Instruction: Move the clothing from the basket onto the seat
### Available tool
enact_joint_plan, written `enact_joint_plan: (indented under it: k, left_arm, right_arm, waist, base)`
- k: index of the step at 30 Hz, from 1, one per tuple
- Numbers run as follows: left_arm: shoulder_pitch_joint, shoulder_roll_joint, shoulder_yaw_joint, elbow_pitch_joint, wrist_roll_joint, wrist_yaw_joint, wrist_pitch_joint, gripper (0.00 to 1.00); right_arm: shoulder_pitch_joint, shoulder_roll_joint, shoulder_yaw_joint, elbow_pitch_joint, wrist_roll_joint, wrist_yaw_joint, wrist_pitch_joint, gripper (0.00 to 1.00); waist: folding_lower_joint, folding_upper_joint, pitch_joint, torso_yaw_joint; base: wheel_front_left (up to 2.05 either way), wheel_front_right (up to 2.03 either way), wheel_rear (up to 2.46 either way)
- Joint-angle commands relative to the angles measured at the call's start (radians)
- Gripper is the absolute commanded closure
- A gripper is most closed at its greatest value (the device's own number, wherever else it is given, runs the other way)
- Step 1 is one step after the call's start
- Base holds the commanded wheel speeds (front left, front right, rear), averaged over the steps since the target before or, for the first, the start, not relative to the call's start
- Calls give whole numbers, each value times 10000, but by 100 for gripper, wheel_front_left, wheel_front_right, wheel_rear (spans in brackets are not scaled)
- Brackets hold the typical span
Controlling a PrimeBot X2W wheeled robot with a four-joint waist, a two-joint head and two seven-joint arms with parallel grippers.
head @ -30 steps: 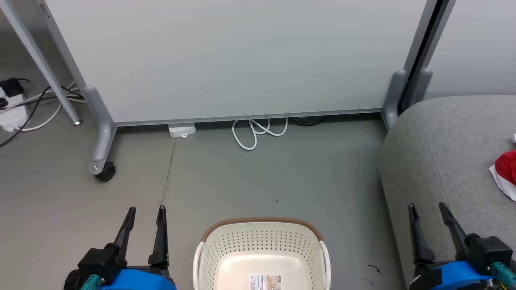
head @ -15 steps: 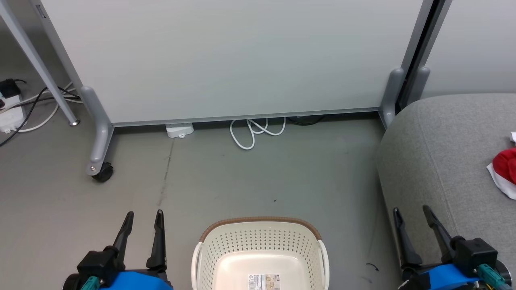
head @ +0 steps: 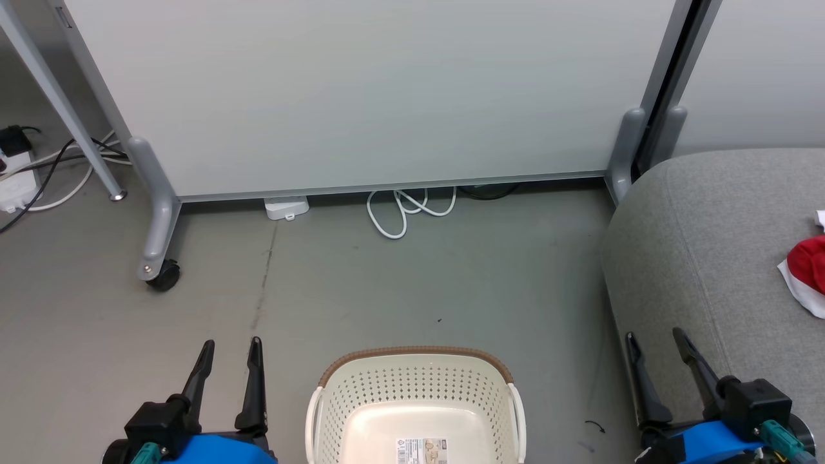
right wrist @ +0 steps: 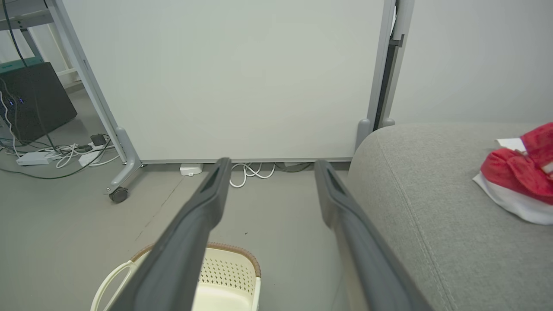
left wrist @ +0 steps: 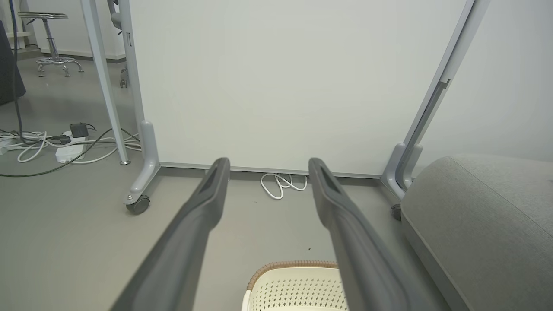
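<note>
The cream basket (head: 416,386) with its brown rim stands on the floor at the bottom centre, and what shows of its inside holds no clothing; its rim also appears as basket (left wrist: 293,276) and basket (right wrist: 229,268). Red clothing with white trim (head: 805,270) lies on the grey sofa seat (head: 709,238) at the right edge, seen closer as clothing (right wrist: 518,172). My left gripper (head: 230,345) hangs open left of the basket, holding nothing. My right gripper (head: 653,336) is open beside the sofa's front corner, also holding nothing.
A white wheeled partition (head: 374,90) closes off the back, with a castor (head: 164,276) at its left foot. A coiled white cable (head: 406,209) lies under it. A power strip and cables (head: 19,187) sit at the far left. Grey floor lies between basket and partition.
The right gripper has moved slightly left over the second. The whole view shifted slightly left at first, so the camera moved; the left gripper dropped a little.
</note>
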Motion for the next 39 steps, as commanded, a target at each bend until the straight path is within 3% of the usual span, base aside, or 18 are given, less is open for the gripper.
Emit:
enact_joint_plan:
  k: [1,3,4,8,39]
  left_arm:
    - [-80,-6,60,-44,50,-17,-29,0]
    - [-54,-23,52,-63,50,-17,-29,0]
    - [1,-32,18,-26,-4,0,1,100]
    - [223,-93,-5,304,-67,0,73,100]
    - [-272,-197,703,-128,-5006,-7,1420,100]
  right_arm:
    - [-43,-10,-3,-51,7,5,-29,0]
    - [-50,-10,-14,-55,14,3,-39,0]
    - [-2,0,-11,4,6,2,-3,100]
    - [115,31,-20,381,61,0,35,100]
    - [-420,12,-294,392,5548,1,1119,100]
  waist:
    - [0,0,0,-10]
    - [0,0,-2,-20]
    - [0,0,-3,-21]
    - [0,0,-4,-24]
    - [0,0,-14,-200]
  base:
    - [0,0,0]
    - [0,0,0]
    - [0,0,0]
    - [0,0,0]
    - [0,0,0]
